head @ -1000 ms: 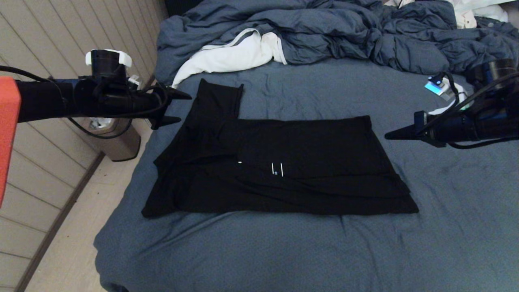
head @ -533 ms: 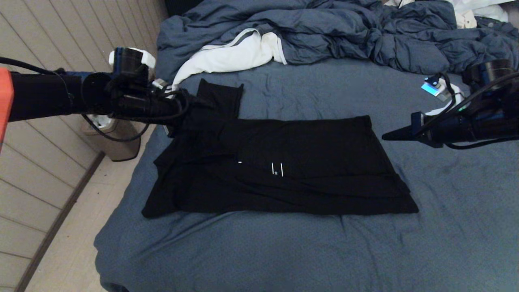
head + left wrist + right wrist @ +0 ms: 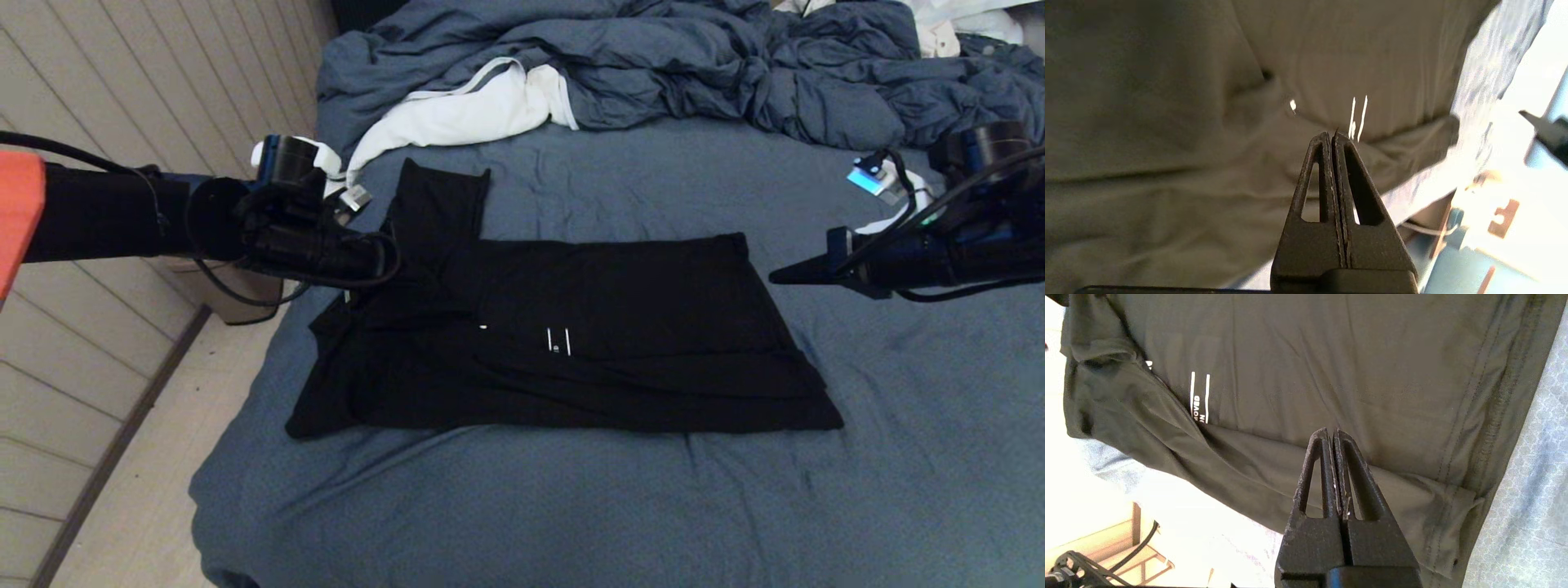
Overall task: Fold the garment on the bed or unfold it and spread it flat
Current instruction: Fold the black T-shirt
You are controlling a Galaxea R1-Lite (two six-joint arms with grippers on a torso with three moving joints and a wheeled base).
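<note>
Head view showed the wide bed with its blue-grey sheet running under and ahead of both arms, and on it the one garment, a large black short-sleeved T-shirt, lay partly folded, just ahead of the left gripper and beside the tip of the right gripper. A crumpled blue-grey duvet and one white cloth with a grey-striped edge sat beyond the shirt, farther from both grippers. Over the last second the left gripper had swung in from beside the bed's edge, clear of the cloth, until its tip stood over the shirt's collar-side fold near the one spread sleeve; the right gripper had hardly shifted, hanging just off the shirt's hem end. This suggested the left arm was closing in for a grasp on that shoulder area, probably to fold or smooth the sleeve, with nothing lifted yet. Both wrist views showed the fingers pressed together with no cloth between them: the left fingers clenched on nothing above the fabric, the right fingers likewise clenched and empty. Counted: one bed, one shirt, one duvet, at least two white cloths, two grippers, and two short white print bars showing on the shirt.
</note>
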